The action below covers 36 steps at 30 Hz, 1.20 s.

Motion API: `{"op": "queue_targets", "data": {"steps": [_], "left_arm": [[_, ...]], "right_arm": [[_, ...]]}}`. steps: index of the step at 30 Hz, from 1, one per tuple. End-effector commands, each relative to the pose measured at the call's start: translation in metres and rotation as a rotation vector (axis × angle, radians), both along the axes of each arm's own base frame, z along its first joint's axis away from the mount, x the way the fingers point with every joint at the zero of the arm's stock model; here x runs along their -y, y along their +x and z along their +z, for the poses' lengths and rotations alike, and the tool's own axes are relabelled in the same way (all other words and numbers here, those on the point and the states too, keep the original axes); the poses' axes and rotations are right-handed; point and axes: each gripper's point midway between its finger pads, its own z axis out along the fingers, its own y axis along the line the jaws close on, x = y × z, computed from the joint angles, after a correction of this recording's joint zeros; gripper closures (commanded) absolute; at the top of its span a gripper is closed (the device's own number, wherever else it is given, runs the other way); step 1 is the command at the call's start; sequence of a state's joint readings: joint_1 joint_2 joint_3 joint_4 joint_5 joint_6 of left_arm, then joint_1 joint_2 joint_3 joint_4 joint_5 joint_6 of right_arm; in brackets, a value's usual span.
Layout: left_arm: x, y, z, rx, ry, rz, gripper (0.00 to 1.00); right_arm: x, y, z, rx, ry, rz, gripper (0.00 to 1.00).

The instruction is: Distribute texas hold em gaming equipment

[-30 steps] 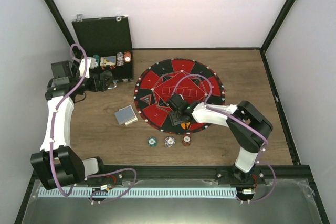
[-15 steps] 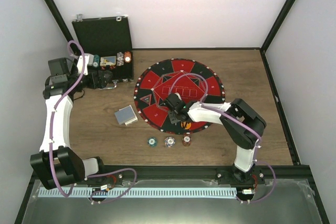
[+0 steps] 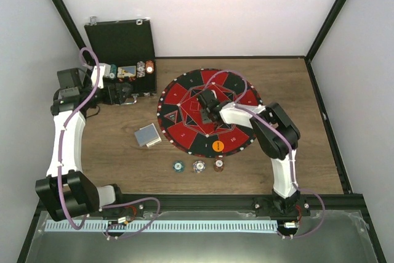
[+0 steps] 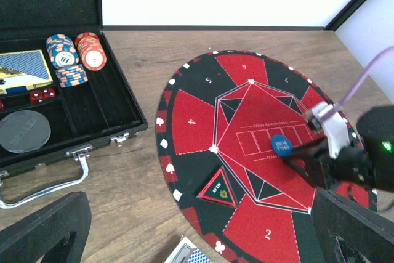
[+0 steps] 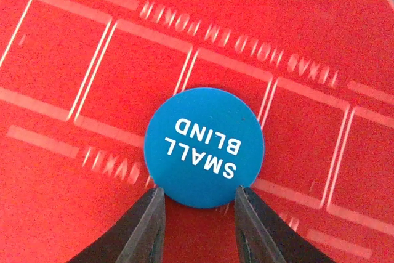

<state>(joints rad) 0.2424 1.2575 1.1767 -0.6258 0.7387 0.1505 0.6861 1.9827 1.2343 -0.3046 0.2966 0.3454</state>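
My right gripper (image 5: 197, 196) is shut on the lower edge of a blue round marker disc (image 5: 204, 146) printed SMALL BLIND, held over the middle of the round red-and-black mat (image 3: 184, 132). The left wrist view also shows the blue disc (image 4: 280, 145) at the right gripper's tips. An orange marker disc (image 3: 218, 146) lies on the mat's near edge. Three striped poker chips lie in a row in front of the mat: green (image 3: 178, 166), white (image 3: 198, 165), brown (image 3: 218, 165). A small pack of cards (image 3: 148, 135) lies left of the mat. My left gripper (image 3: 126, 95) stands open near the case, holding nothing.
The open black case (image 3: 123, 44) at the back left holds chip stacks (image 4: 68, 56), a card deck (image 4: 21, 71), red dice (image 4: 42, 95) and a grey disc (image 4: 23, 130). A triangular ALL IN marker (image 4: 218, 190) lies on the mat's left side.
My right gripper has closed and has moved from the mat's near edge by the orange disc to the mat's centre. The orange disc now shows in full. The left arm barely shifted.
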Motion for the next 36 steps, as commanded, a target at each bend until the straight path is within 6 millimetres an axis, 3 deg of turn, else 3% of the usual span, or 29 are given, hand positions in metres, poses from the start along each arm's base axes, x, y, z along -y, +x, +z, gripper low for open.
{"op": "queue_targets", "data": {"steps": [1,7,13,16,20,24,29,34,36], "left_arm": [[0.003,-0.002,0.008,0.01,-0.011,-0.029,0.0],[0.003,0.0,0.002,-0.024,-0.017,-0.039,0.0],[0.001,0.002,-0.002,-0.04,-0.006,-0.038,0.0],[0.0,0.002,-0.002,-0.039,-0.003,-0.031,0.0],[-0.004,0.005,-0.005,-0.052,-0.004,-0.01,0.0],[-0.004,0.005,-0.014,-0.09,-0.025,-0.019,0.0],[-0.008,0.004,-0.016,-0.1,-0.019,-0.017,0.0],[-0.009,0.0,-0.016,-0.097,-0.002,-0.025,0.0],[-0.008,-0.002,-0.015,-0.096,0.004,-0.032,0.0]], "right_arm": [[0.033,0.036,-0.018,-0.001,-0.097,-0.069,0.66],[0.046,0.081,-0.023,-0.002,-0.093,-0.111,0.66],[0.038,0.111,-0.018,0.031,-0.142,-0.061,0.64],[0.033,0.124,-0.008,0.054,-0.147,-0.047,0.63],[0.027,0.121,0.004,0.038,-0.107,-0.041,0.55],[0.025,0.094,0.026,0.027,-0.051,-0.043,0.44],[0.02,0.026,0.056,0.016,-0.028,-0.003,0.41],[0.008,-0.056,0.045,-0.082,-0.004,0.056,0.36],[0.008,-0.079,0.038,-0.112,-0.017,0.068,0.33]]}}
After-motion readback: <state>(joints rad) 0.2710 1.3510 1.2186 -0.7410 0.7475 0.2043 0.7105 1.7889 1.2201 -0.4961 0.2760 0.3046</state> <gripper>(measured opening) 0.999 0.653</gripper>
